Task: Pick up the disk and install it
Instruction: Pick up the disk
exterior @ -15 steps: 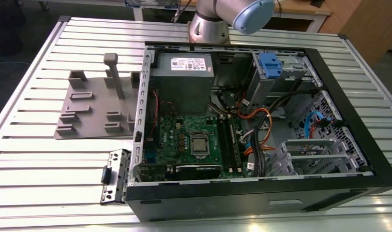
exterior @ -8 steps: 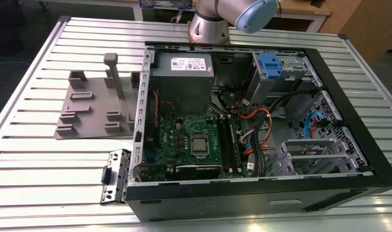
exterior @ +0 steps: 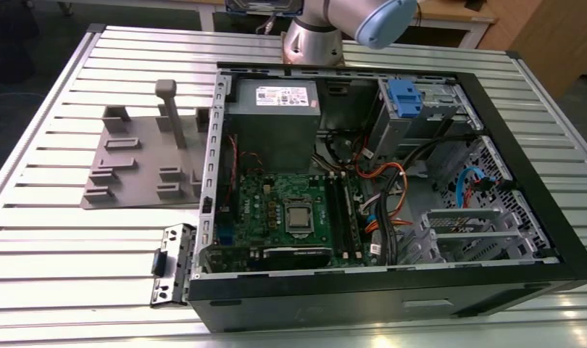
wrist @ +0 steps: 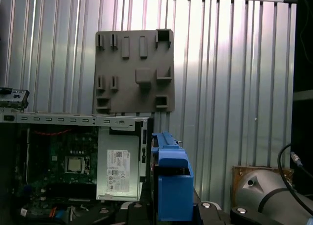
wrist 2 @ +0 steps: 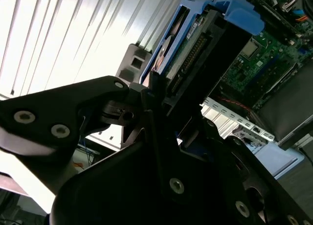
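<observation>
The gripper (wrist 2: 168, 102) is clamping the disk (wrist 2: 195, 39). In the second wrist view its black fingers (wrist 2: 154, 88) are pressing against opposite sides of the drive at the end nearest the wrist. The blue carrier and the connector edge are projecting beyond them. In the first wrist view the disk (wrist: 172, 181) is showing edge-on, its blue frame standing upright between the black gripper parts.

The disk is hanging in the air above the slatted table (exterior: 71, 254). It is outside the computer case (exterior: 371, 297) and not yet seated in it.

In the exterior view the arm (exterior: 318, 36) is standing at the far edge of the table, behind the case. A blue-edged shape just beside the arm, at the far limit of that view, is possibly the held disk; this cannot be confirmed.

The case is lying on its side with its interior open to view. Inside it:
- The power supply (exterior: 272, 116) is sitting in the far corner toward the exterior view's left.
- The motherboard (exterior: 284, 210) is lying nearer, just beside the power supply.
- The grey cage (exterior: 395, 127) with its blue latch (exterior: 402, 94) is standing at the far side toward the exterior view's right.

A grey fixture plate (exterior: 139, 163) is lying flat on the table, apart from the case on the exterior view's left. A small metal bracket (exterior: 172, 264) is lying just beside the case's near corner on that same side.
</observation>
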Motion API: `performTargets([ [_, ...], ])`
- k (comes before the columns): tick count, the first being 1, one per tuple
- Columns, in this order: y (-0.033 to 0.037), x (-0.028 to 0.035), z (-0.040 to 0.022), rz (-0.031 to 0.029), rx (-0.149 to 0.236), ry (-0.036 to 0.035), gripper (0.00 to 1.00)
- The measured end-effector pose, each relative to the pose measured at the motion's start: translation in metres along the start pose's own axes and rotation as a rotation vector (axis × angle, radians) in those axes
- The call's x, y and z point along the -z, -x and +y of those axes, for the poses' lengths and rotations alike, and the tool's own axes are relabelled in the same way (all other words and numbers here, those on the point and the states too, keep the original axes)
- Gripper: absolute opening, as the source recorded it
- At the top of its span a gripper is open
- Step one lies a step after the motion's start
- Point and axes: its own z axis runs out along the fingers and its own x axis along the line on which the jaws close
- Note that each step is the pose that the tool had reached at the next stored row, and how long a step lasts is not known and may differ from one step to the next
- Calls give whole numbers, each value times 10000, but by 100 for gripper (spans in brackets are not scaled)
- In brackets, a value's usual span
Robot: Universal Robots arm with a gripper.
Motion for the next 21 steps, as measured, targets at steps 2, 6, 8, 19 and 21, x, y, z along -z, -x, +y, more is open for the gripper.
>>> performTargets([
  [2,-3,0,-58,0,-1,2,36],
  [6,-8,0,-173,0,0,5,36],
  [8,-10,0,-228,0,-1,6,36],
  [19,-21,0,-488,0,0,12,36],
  [21,-24,0,-533,-1,0,13,36],
])
